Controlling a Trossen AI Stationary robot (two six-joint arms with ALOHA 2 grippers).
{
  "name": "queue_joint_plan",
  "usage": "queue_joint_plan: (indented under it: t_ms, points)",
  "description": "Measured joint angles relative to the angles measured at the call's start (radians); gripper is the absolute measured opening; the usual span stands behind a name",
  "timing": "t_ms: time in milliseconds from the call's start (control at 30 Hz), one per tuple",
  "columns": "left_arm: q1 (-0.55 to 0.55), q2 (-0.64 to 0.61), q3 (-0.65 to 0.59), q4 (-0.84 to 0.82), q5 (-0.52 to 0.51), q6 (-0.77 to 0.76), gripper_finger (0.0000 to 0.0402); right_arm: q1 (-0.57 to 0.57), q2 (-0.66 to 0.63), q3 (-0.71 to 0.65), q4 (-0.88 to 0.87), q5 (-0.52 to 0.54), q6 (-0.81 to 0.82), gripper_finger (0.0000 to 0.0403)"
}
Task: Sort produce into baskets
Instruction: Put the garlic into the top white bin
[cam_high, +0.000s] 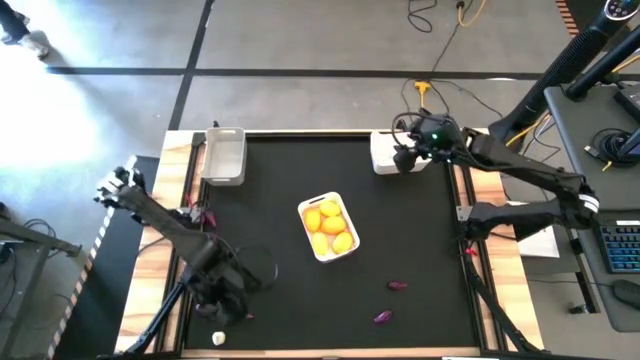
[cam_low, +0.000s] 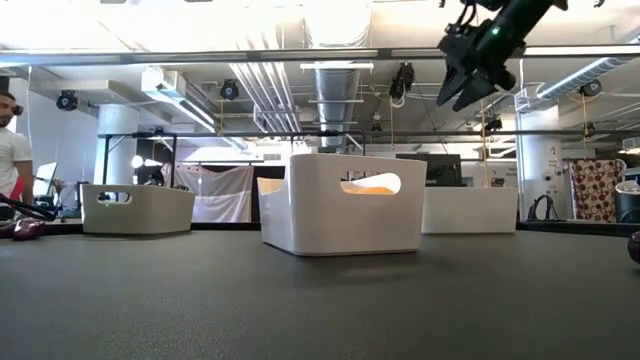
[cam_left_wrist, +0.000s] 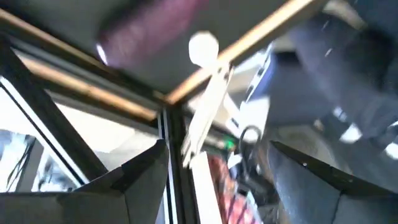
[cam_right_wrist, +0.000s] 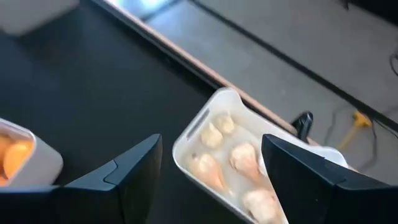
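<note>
One white bulb (cam_high: 218, 339) lies loose at the near-left table corner, just beside the left gripper (cam_high: 222, 308), whose finger state I cannot tell. The right gripper (cam_high: 408, 152), spread wide and empty, hovers over the bulb basket (cam_high: 382, 152), well apart across the table.

We've got two dark, skinny jointed arms; the right arm (cam_high: 530, 175) has a green LED near its wrist, the left arm (cam_high: 175, 230) trails loose black cables.
</note>
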Motion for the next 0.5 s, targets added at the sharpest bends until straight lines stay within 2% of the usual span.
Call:
queue_joint_plan:
  t_ms: [133,200,500]
  points:
    - [-0.023,0.093,-0.019,0.114,0.114,-0.002,0.0255,0.009,-0.022,-0.046,0.101,-0.003,0.005,0.0258]
    - [-0.033,0.137,-0.03,0.186,0.139,-0.014,0.0255,0.009,-0.018,-0.048,0.12,-0.023,0.005,0.0254]
    - [-0.106,0.154,-0.183,0.489,0.124,-0.243,0.0255,0.009,0.056,0.021,0.128,-0.046,0.005,0.0246]
